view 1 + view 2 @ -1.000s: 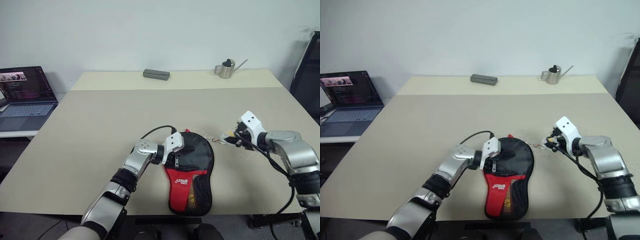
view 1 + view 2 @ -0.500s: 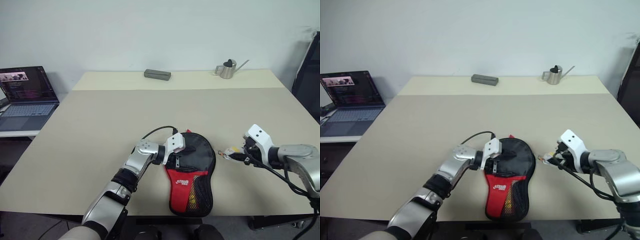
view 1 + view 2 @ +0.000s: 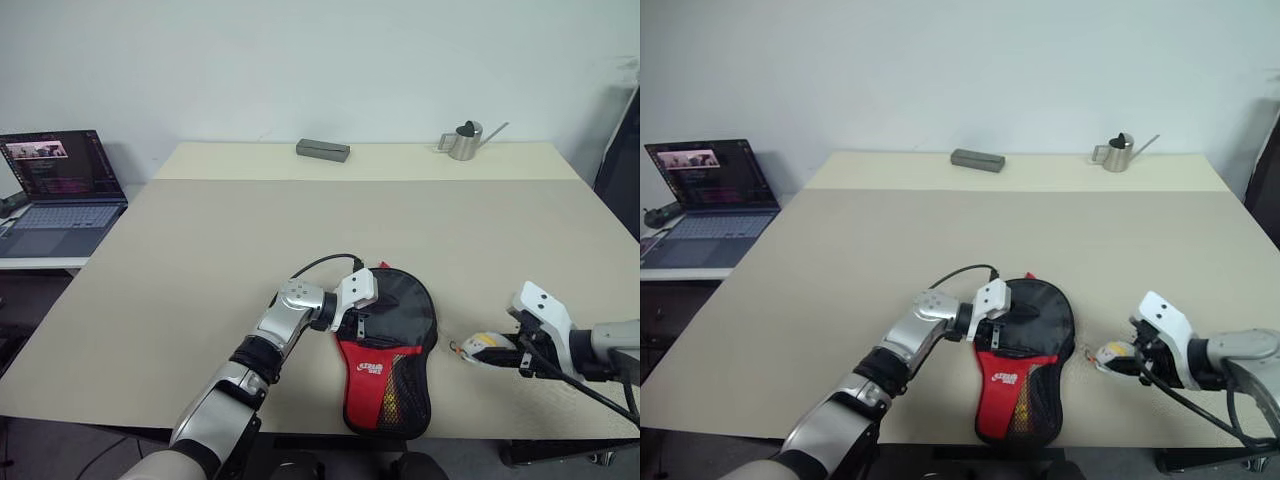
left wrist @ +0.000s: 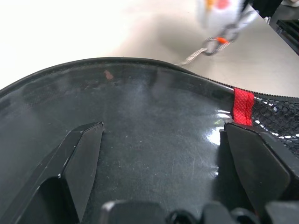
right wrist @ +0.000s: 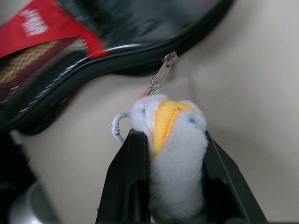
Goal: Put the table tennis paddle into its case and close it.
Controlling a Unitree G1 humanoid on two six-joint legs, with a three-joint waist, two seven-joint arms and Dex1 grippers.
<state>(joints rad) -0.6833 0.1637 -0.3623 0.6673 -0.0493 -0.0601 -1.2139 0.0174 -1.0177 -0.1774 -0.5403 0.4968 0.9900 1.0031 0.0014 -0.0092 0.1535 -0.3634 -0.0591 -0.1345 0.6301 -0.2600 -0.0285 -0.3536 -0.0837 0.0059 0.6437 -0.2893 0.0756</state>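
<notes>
The big tan table (image 3: 300, 230) holds the case (image 3: 392, 345), which lies flat near the front edge. The case is between the two grippers. Its round black top sits right under the left gripper (image 3: 358, 312), and its red part with the net pocket and white words points toward the table's front edge.

The left arm reaches in low and bends across to the right. Its two black fingers (image 4: 79, 158) are spread as wide as they go and press down on the shiny black top of the case, one on each side. They are not pinching anything.

The right arm lies low over the table, with the right gripper (image 3: 1118, 357) pointing left toward the case. Its fingers are squeezed tight on the small plush charm (image 5: 175, 154). The charm is white and fluffy with a yellow stripe. A little ring and a silver zip pull (image 5: 162, 73) join it to the black edge of the case, just past the fingertips.

The paddle cannot be seen inside the case.
</notes>
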